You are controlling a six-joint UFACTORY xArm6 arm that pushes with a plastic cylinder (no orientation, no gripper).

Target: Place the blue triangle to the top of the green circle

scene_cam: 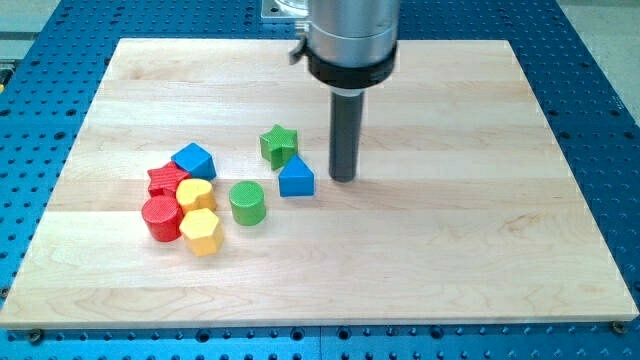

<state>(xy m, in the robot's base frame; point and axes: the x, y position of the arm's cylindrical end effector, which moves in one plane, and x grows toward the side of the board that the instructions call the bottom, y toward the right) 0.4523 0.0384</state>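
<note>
Near the board's centre, the rod's tip (343,178) stands just to the view's right of the blue triangle (296,178); no gripper is fitted, nothing is held. The triangle lies to the upper right of the green circle (247,202), with the green star (279,145) just above it. Risk: a leftward push may carry the triangle too far, into the star, or knock the circle toward the red and yellow cluster (180,205).
</note>
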